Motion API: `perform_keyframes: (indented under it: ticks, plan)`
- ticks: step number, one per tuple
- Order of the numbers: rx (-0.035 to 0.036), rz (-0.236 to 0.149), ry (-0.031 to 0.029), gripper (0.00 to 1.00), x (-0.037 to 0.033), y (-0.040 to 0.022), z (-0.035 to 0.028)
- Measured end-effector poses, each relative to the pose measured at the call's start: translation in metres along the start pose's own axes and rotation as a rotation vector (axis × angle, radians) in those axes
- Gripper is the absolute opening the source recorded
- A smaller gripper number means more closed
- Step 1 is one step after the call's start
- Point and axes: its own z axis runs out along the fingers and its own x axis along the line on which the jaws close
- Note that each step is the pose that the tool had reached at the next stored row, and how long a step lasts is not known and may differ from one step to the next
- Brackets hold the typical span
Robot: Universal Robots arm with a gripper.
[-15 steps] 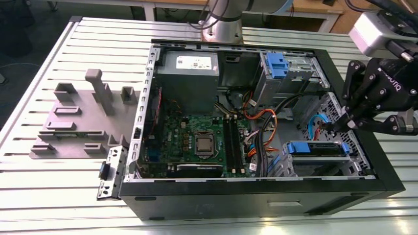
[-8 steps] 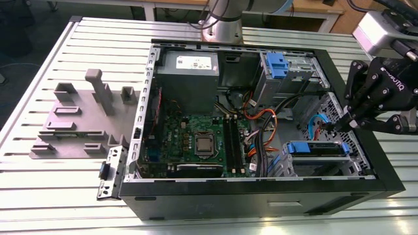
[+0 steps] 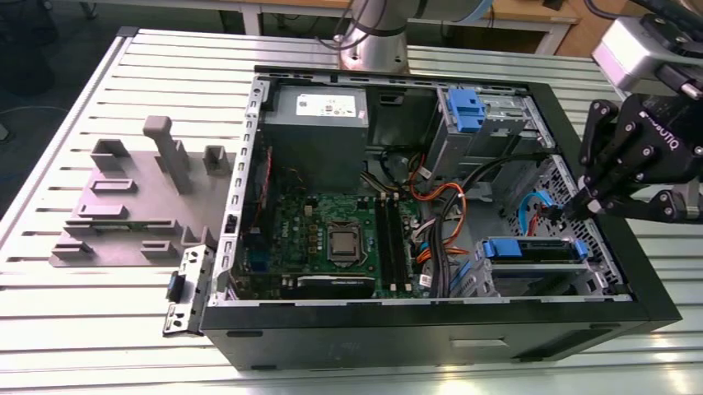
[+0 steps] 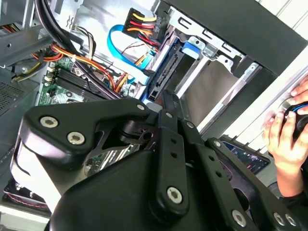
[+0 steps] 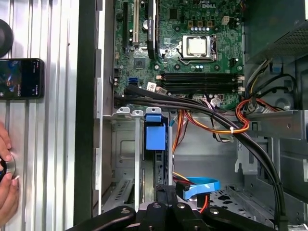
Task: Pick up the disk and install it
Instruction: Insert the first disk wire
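Observation:
The disk [image 3: 533, 249], in its bright blue carrier, sits in the drive cage at the near corner of the open computer case [image 3: 439, 317], on the exterior view's right. In both wrist views it is seen edge-on, with the blue carrier tab [image 5: 155, 137] at its far end and the blue-edged disk [image 4: 166, 67] lying in the metal cage. My black gripper [image 3: 568, 211] hangs just above the disk's cable end with its fingers together and nothing between them. The closed fingers [image 4: 168, 113] point down at the disk. I cannot tell whether the gripper [image 5: 165, 191] touches it.
Orange, black and blue cables [image 5: 216, 127] run beside the cage. The motherboard [image 3: 341, 239] and a grey power supply [image 3: 316, 123] fill the rest of the case. A grey fixture [image 3: 132, 206] lies on the slatted table. A person's hand [image 4: 284, 134] and a phone [image 5: 21, 78] lie beside the case.

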Motion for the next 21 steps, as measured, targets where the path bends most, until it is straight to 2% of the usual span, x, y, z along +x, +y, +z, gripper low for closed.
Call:
perform_keyframes:
  ticks: [4,8,12,14,15,17,18,21]
  plan:
    - [0.0000,0.002,0.0007,0.11,-0.0052,-0.0031,0.0002]
    - [0.0000,0.002,0.0006,0.11,-0.0099,-0.0093,0.0006]
    - [0.0000,-0.004,0.0024,0.11,-0.0111,-0.0133,0.0022]
    - [0.0001,-0.008,0.0086,0.11,-0.0112,-0.0141,0.0030]
    - [0.0000,-0.008,0.0146,0.11,-0.0113,-0.0144,0.0032]
    - [0.0001,-0.008,0.0303,0.11,-0.0120,-0.0152,0.0036]
    - [0.0000,-0.008,0.0351,0.11,-0.0130,-0.0157,0.0037]
    - [-0.0003,-0.008,0.0361,0.11,-0.0165,-0.0168,0.0041]
